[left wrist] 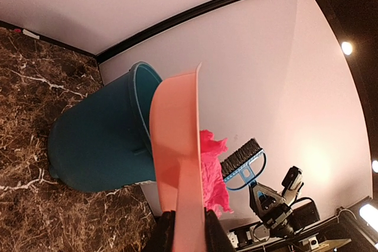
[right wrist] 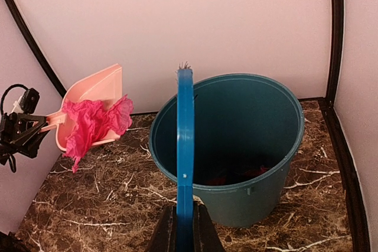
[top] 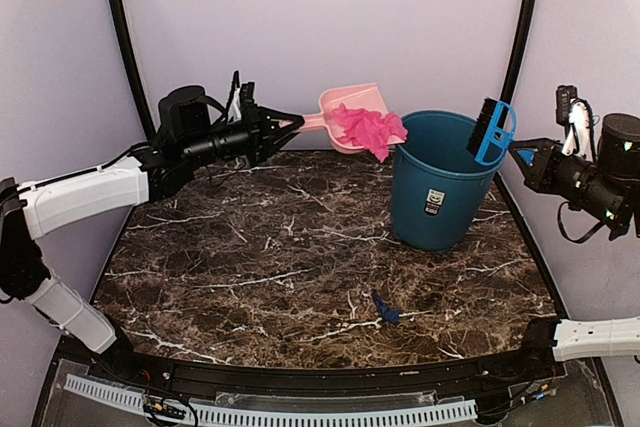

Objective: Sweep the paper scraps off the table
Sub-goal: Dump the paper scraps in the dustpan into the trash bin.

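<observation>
One camera sits high up at the near edge and looks down over the whole counter (top: 250, 277). The left wrist camera looks close along the pink dustpan (left wrist: 174, 140). The right wrist camera looks along the blue brush (right wrist: 185, 146). All three see the teal bucket (top: 440, 187).

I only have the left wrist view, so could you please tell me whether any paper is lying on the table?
Observer: Yes, one small blue scrap lies on the table, in front of the bin and towards the near edge.
Operator: Thank you. Is there anything inside the bin?
Observer: The right wrist view looks into it, and a few pink bits show at the dark bottom.
Operator: Is the pink wad over the opening?
Observer: Not by the right wrist view. There the pink wad hangs off the dustpan beside the rim, not above the opening.
</observation>
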